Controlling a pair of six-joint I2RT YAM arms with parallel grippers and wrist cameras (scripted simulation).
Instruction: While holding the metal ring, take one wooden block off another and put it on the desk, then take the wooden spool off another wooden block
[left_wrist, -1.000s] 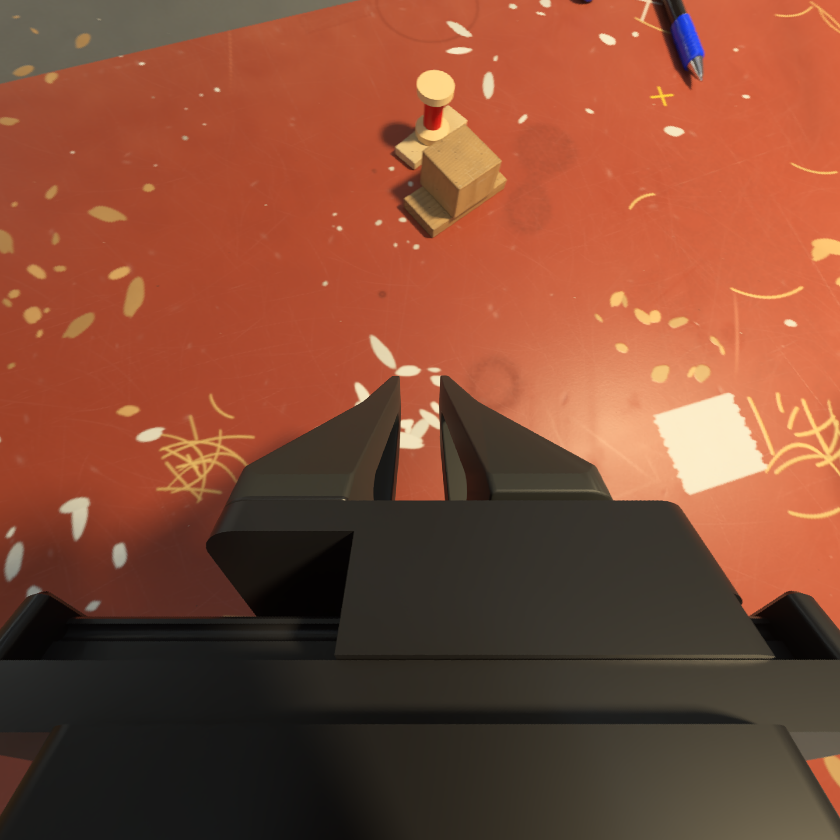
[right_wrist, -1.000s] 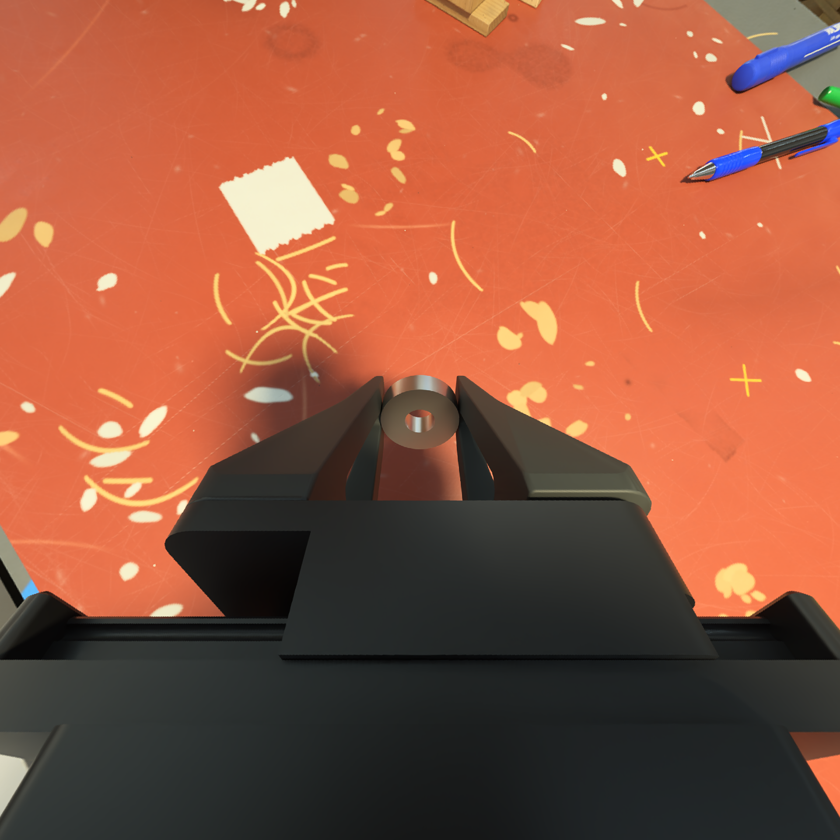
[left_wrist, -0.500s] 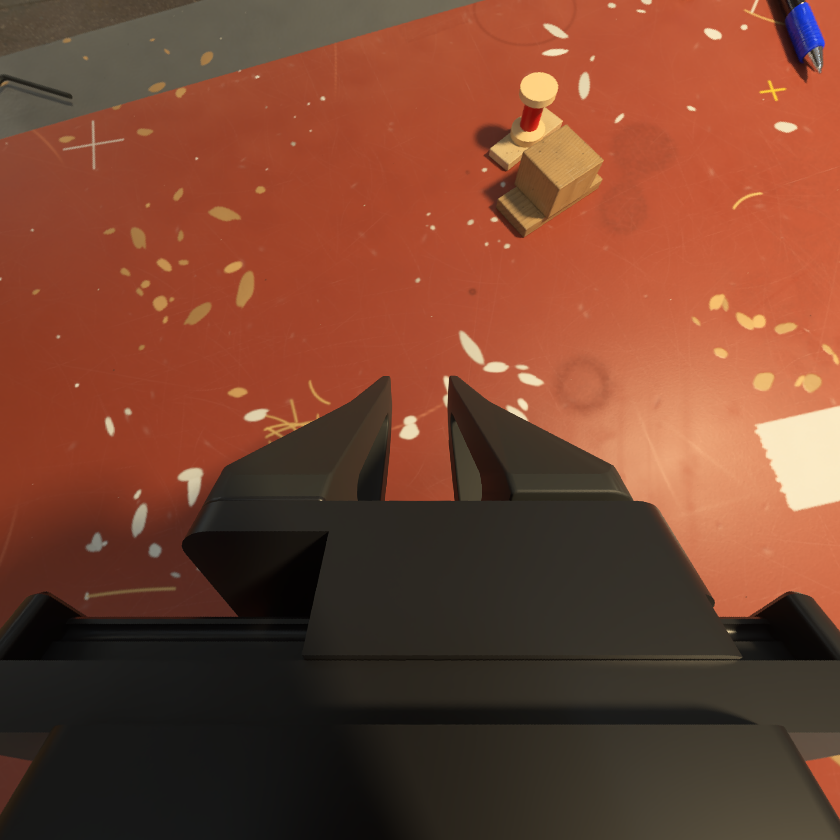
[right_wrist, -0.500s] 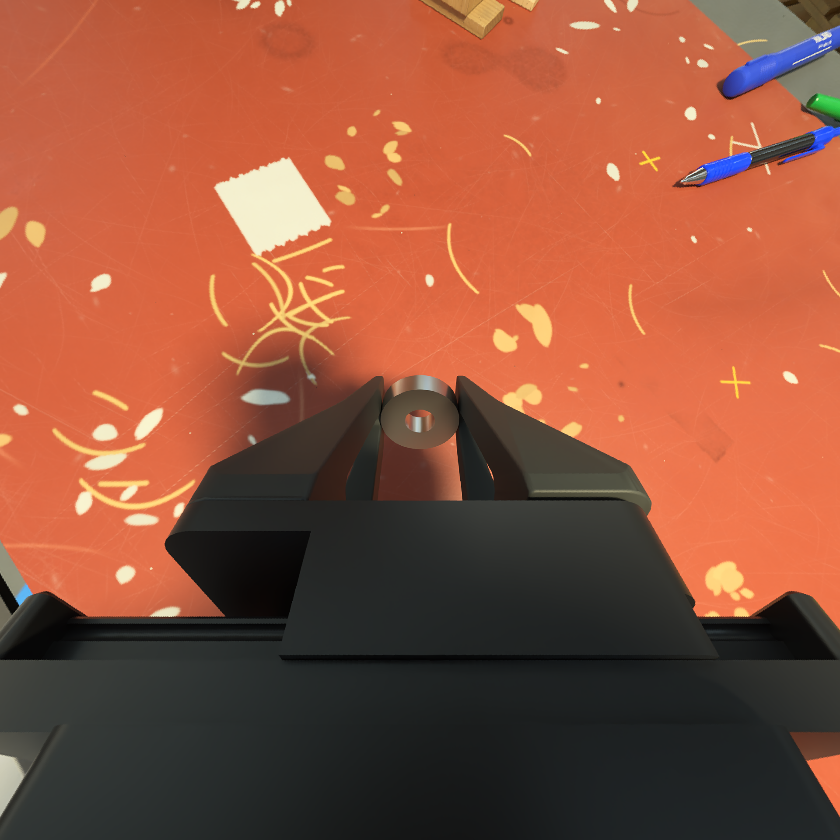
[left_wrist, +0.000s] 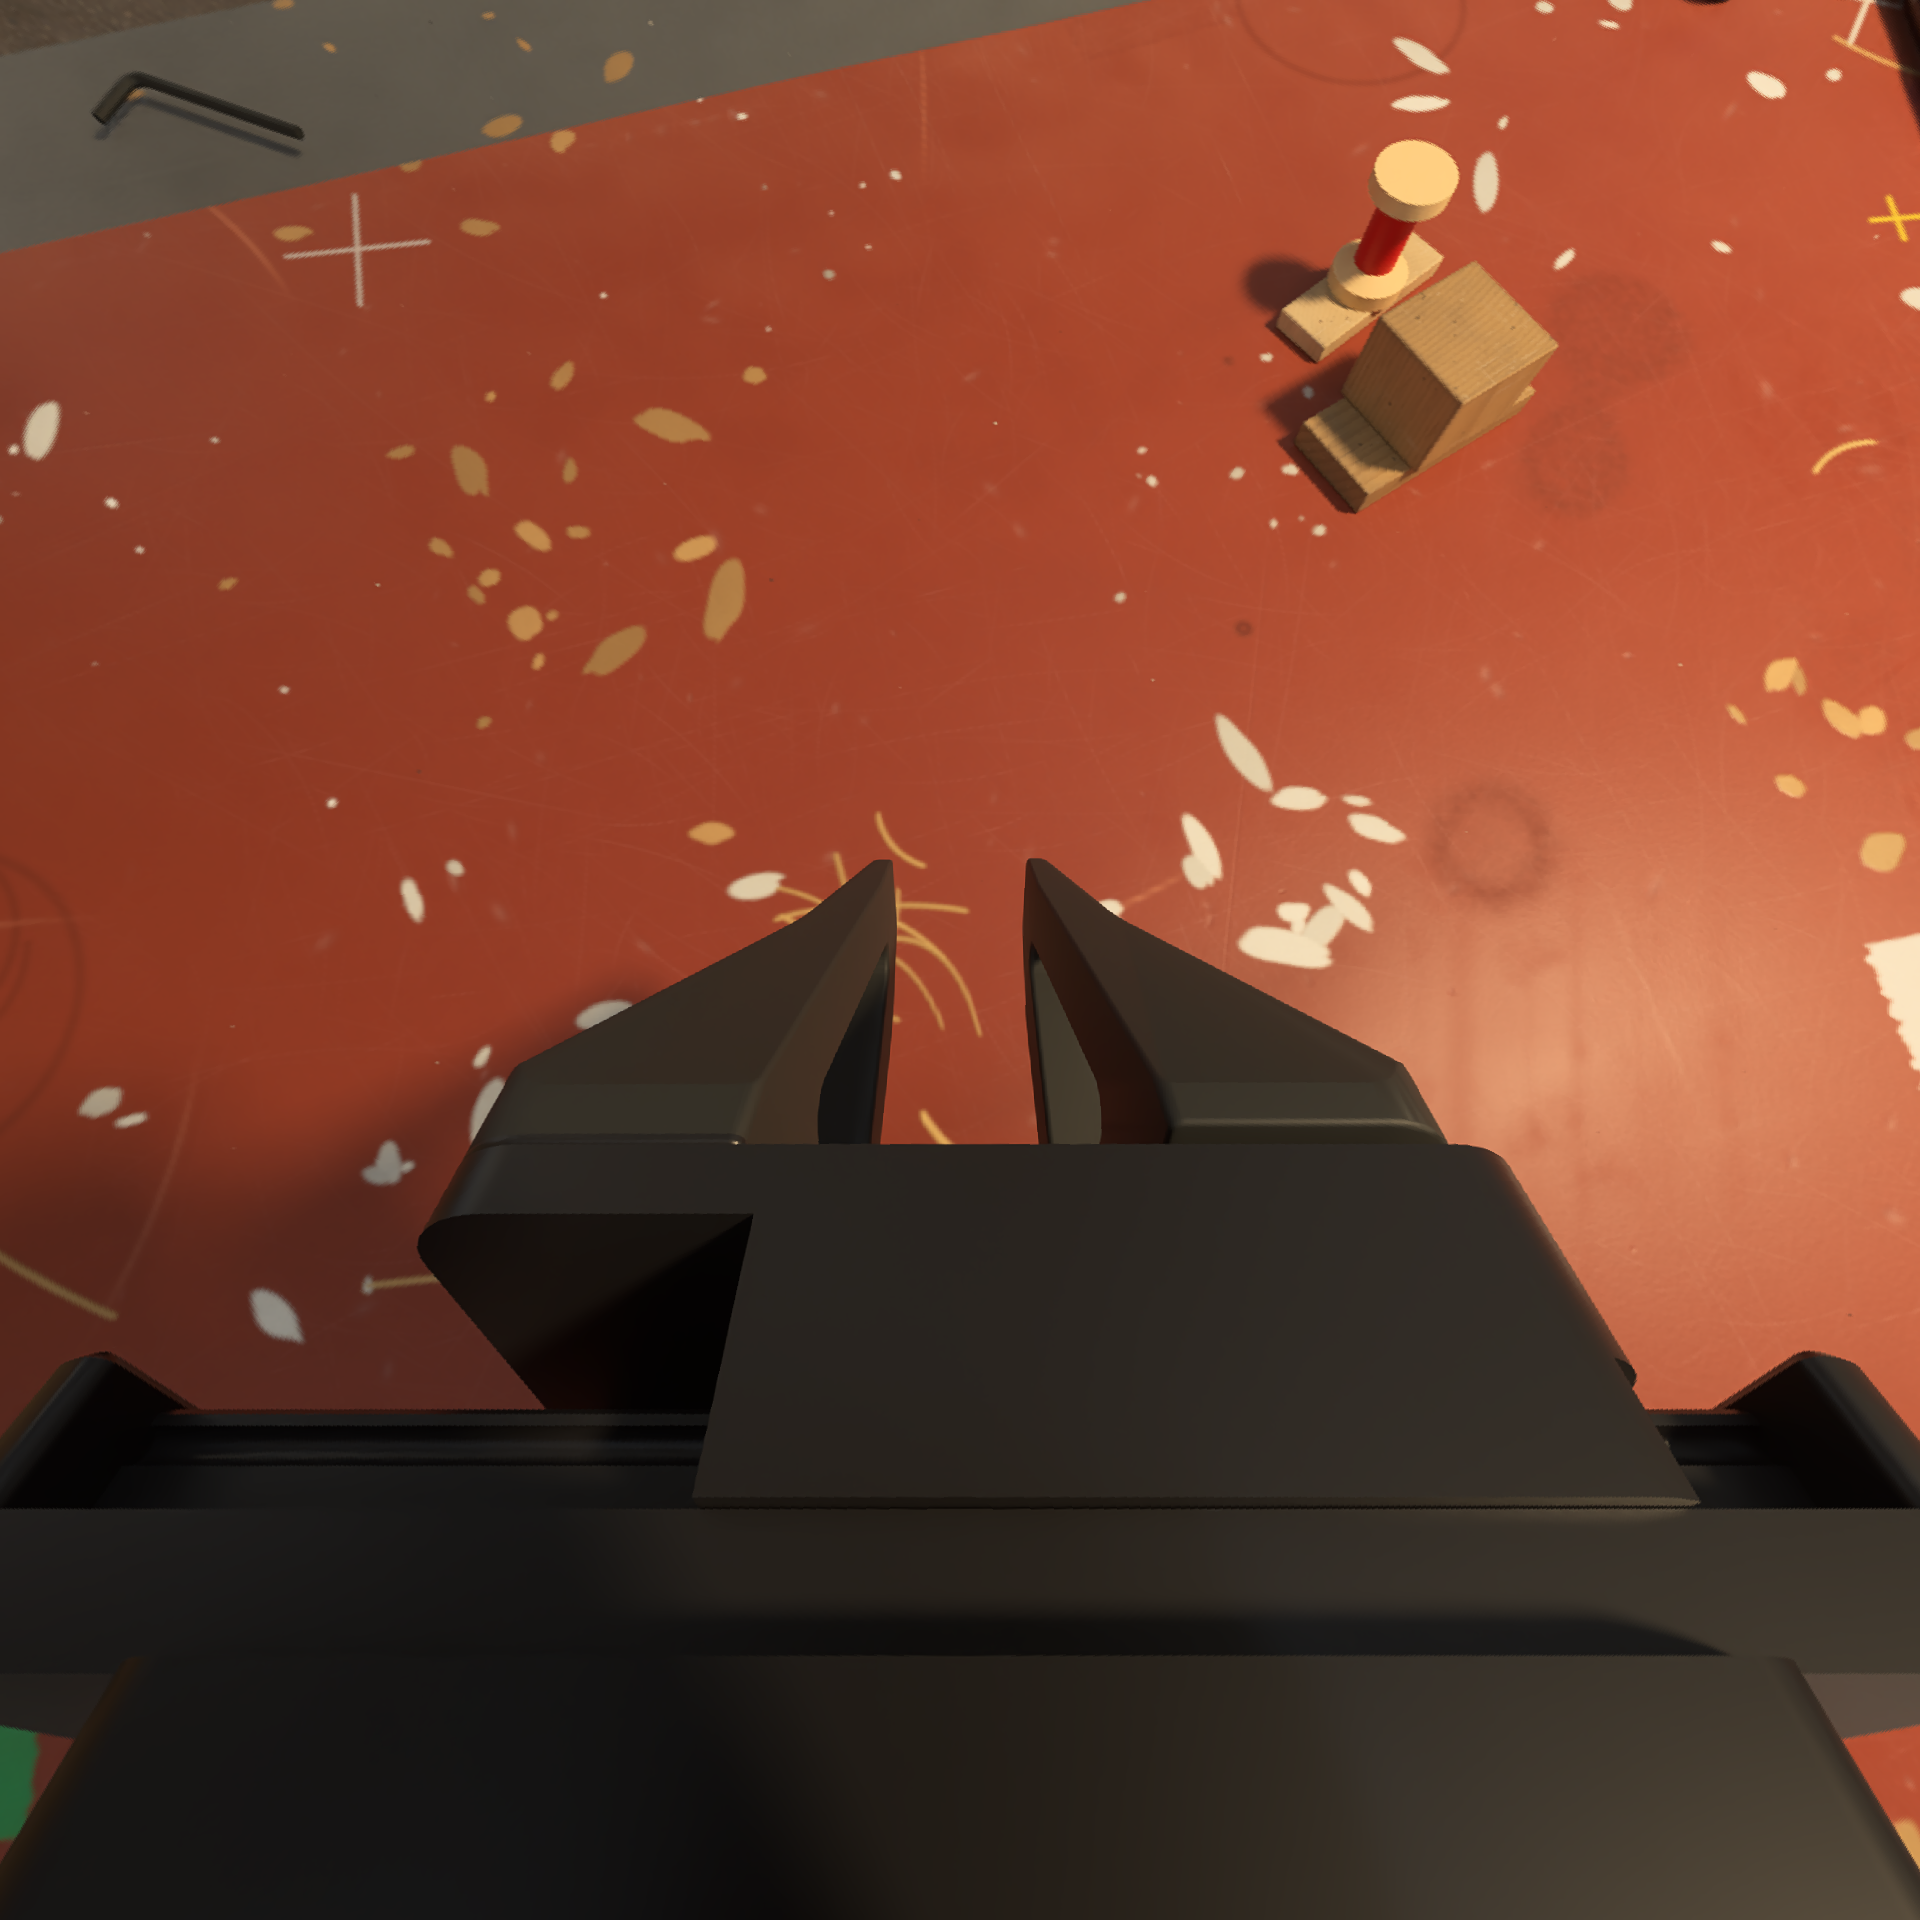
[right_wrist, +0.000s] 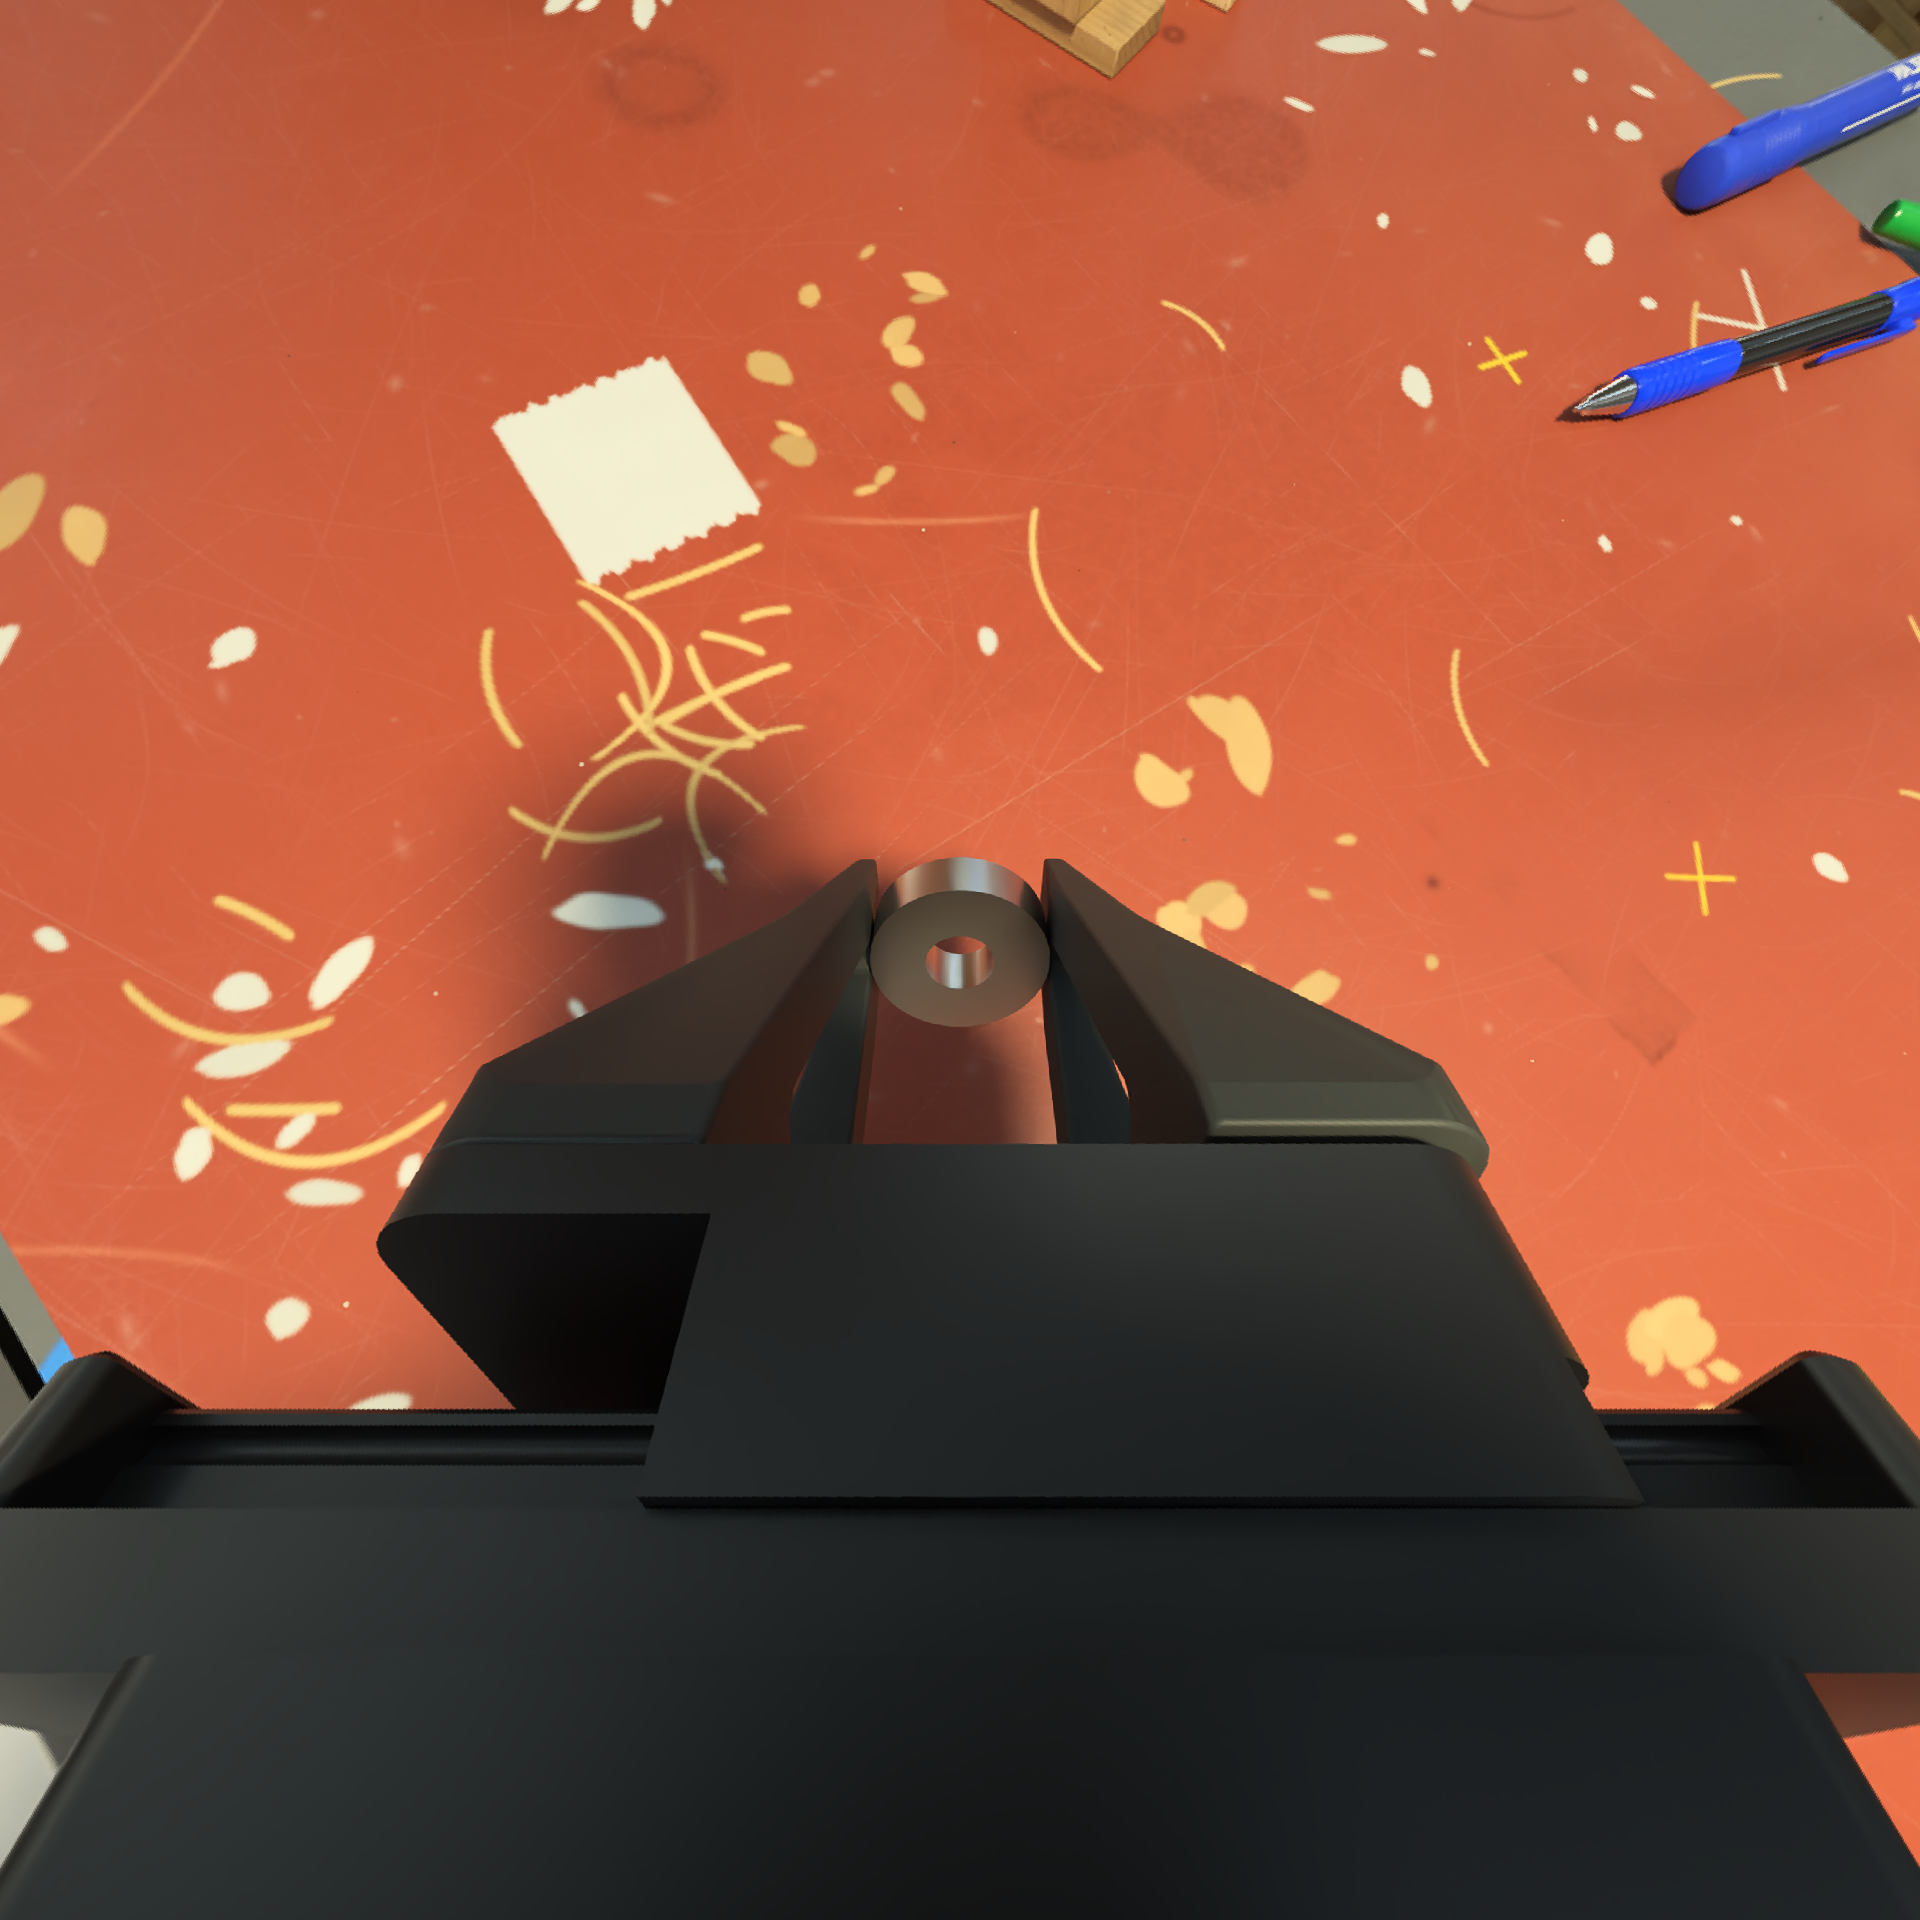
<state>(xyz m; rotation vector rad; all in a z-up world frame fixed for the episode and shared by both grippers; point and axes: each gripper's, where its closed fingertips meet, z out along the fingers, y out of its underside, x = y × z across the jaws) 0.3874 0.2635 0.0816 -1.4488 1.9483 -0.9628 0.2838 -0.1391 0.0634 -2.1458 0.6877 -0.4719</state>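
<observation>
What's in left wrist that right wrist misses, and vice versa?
Left wrist only: spool upright on a thin block, a cube on a second slab, a hex key, and the empty, open left gripper. Right wrist only: right gripper shut on the ring, blue pens, a green marker tip. Both: the red mat and the pale square patch.

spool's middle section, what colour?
Red, between two pale wooden end discs. The wooden spool shows best in the left wrist view.

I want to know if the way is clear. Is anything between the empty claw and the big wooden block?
No. In the left wrist view only bare red desk with painted flecks separates the left claw from the block.
</observation>
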